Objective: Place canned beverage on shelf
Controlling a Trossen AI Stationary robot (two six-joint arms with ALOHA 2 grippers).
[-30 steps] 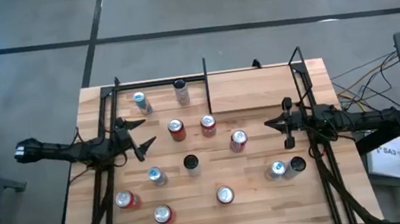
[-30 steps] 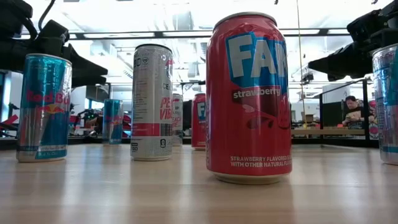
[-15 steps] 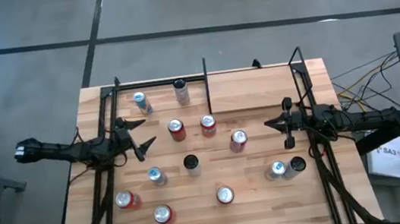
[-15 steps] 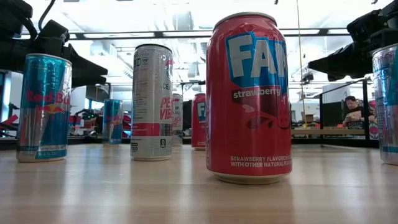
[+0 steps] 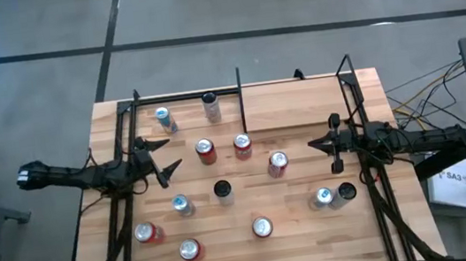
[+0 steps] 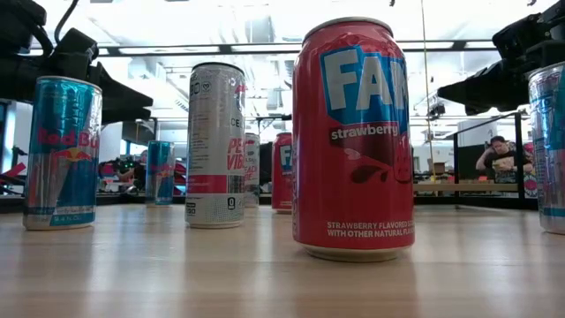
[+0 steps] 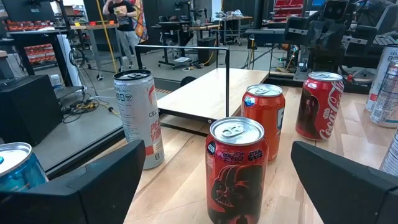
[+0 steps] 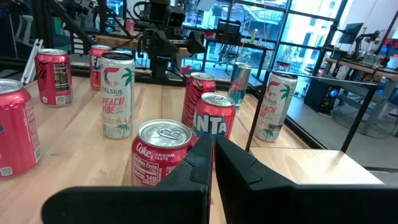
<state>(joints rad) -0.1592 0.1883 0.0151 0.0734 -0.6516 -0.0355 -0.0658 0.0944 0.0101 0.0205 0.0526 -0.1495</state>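
Several beverage cans stand upright on the wooden tabletop. Among them are a red Coca-Cola can (image 5: 206,150), a red can (image 5: 242,145), a Fanta strawberry can (image 6: 353,141) and a silver Celsius can (image 7: 138,115). The shelf (image 5: 292,105), a light-wood board with black rods and posts, lies at the table's far right with no can on it. My left gripper (image 5: 161,157) hovers open at the left, level, pointing at the red cans. My right gripper (image 5: 313,145) hovers shut at the right, in front of the shelf's near edge (image 8: 317,165).
Black frame rods (image 5: 126,206) run along both table sides under the arms. Two cans, one blue (image 5: 324,197) and one silver-white with a black top, stand near the right arm. Bare wood lies between the cans at mid-table. People show in the room beyond the table.
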